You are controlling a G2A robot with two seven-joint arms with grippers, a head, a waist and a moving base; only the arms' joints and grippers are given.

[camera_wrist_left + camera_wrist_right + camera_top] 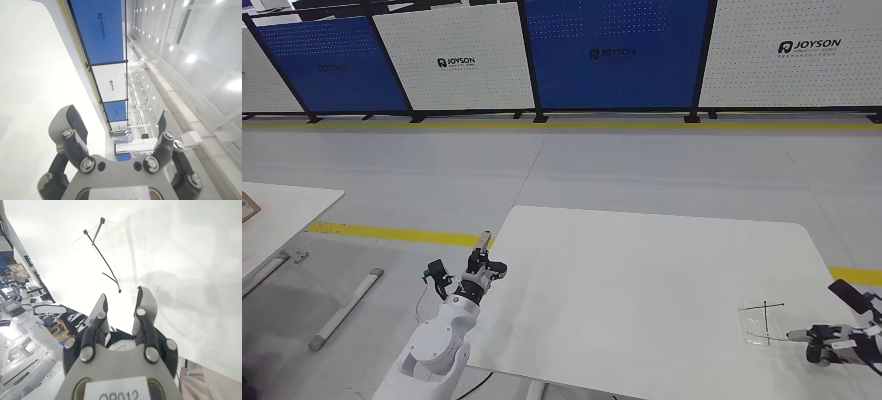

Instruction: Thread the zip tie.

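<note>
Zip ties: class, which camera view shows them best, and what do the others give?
The right wrist view: the black zip ties, heads distinct, lie just ahead of the right gripper, whose jaws are open. The top view shows the ties as faint thin lines beside that gripper. The left wrist view faces the table and wall panels.

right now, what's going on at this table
Nothing is gripped yet. The right gripper, open, sits just short of thin black plastic zip ties lying crossed on a clear tray near the right edge of the white table. The left gripper, also open and empty, is at its left edge.
</note>
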